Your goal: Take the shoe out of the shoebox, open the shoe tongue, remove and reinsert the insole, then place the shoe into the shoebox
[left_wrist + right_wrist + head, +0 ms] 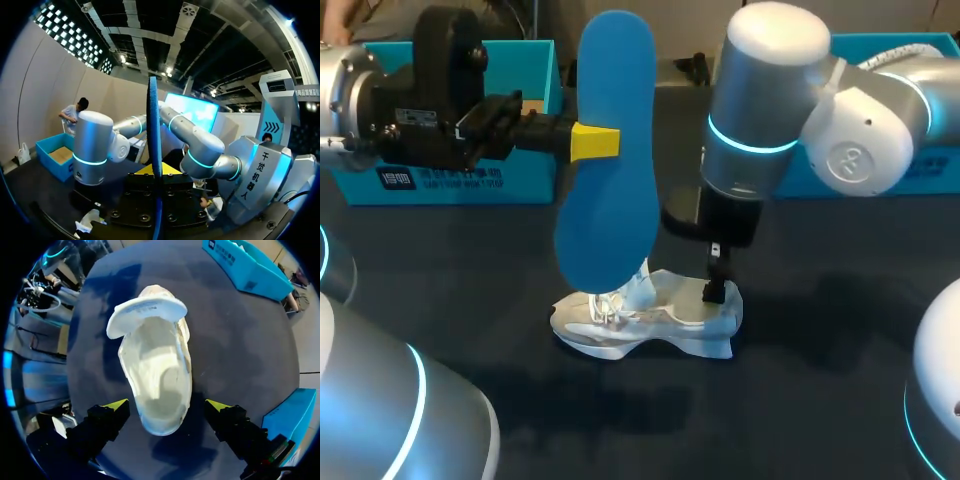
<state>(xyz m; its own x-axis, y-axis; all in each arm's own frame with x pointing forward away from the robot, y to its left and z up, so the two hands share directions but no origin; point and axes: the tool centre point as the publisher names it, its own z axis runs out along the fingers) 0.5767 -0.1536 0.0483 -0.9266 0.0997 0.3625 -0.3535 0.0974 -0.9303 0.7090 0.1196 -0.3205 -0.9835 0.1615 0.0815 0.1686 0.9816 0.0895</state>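
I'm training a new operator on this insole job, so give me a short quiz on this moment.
1. True or false: the white shoe lies inside the blue shoebox.
2. Multiple choice: what are the left jaws shut on? A) the blue insole; B) a shoelace; C) nothing.
3. Fill in the word: the right jaws stand ___, one on either side of the shoe's heel without touching it.

Key: 1 false, it stands on the table; 2 A, held upright above the shoe; 3 open.
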